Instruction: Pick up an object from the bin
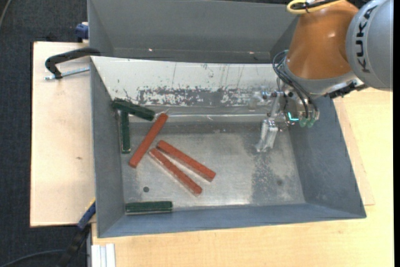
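Grey metal bin with loose bars, seen from above. No thing is yet taken. The nearest candidates are two red bars (185, 159) (175, 172) lying flat and side by side, almost touching, left of the bin's centre. A third red bar (149, 139) lies tilted just beside them. Three dark green bars lie farther out: two (132, 110) (125, 133) close to the left wall and one (148, 207) against the near wall.

The gripper (265, 142) hangs over bare floor right of centre, well apart from every bar and holding nothing. Whether it is wide or narrow cannot be told.

Risks, as judged:
- A close at this spot would probably catch nothing.
- The paired red bars leave scarcely any gap, so a grasp could take both, or push one aside.
- The green bars near the walls of the bin (187, 25) leave little room on the wall side.

Hard to make out:
- The orange cover (319, 40) hides the wrist.
- Streaks and glare on the far wall blur the gripper's outline.
- A small dark speck (145, 190) on the floor cannot be identified.
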Available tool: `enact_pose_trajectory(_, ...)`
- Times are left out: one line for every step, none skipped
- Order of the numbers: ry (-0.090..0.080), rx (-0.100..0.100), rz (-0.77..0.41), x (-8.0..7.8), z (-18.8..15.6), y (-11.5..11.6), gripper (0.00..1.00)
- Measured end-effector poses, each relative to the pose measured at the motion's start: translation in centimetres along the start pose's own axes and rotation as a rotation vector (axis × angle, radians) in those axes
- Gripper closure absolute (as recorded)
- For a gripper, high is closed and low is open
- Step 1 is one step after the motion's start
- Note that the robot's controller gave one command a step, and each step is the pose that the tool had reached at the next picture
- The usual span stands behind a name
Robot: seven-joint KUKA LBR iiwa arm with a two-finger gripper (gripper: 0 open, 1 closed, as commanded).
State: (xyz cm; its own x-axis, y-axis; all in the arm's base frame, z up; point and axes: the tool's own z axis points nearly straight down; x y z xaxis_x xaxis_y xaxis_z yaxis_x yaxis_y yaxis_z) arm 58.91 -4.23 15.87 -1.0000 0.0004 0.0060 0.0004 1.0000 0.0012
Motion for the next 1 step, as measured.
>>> enact_pose_trajectory(-0.005, -0.002, -0.085, 1.17, 1.28, 6.96, 0.00)
